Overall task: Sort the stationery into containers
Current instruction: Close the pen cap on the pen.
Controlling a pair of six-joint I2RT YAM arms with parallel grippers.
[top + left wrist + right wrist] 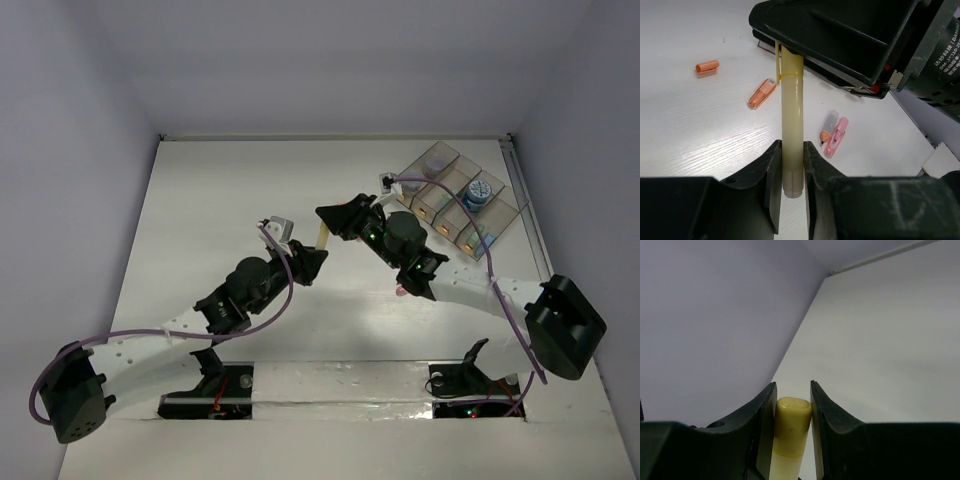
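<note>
1. You have the yellow highlighter (791,110) off the table (700,130), bridged in the air between the two pincers.
2. The left gripper (791,150) is clenched on the highlighter's butt end, a finger pressed against each side of the barrel.
3. The right gripper (792,385) is clamped on the highlighter's cap end. In its wrist view both fingers touch the rounded cap.
4. The highlighter's long axis runs straight from one pincer to the other, so each arm faces the other along it.
5. The containers (500,205) lie to the right of the highlighter and somewhat farther from the arm bases. The right arm is the nearer one to them.
6. Your next move looks like a handover: one grip must let go, or the two arms strain against each other along the highlighter. If the cap is loose, pulling apart could separate it instead.
7. On the table below the highlighter lie an orange highlighter (761,93), an orange cap (707,66) and a pink highlighter (836,137), all unsorted.
</note>
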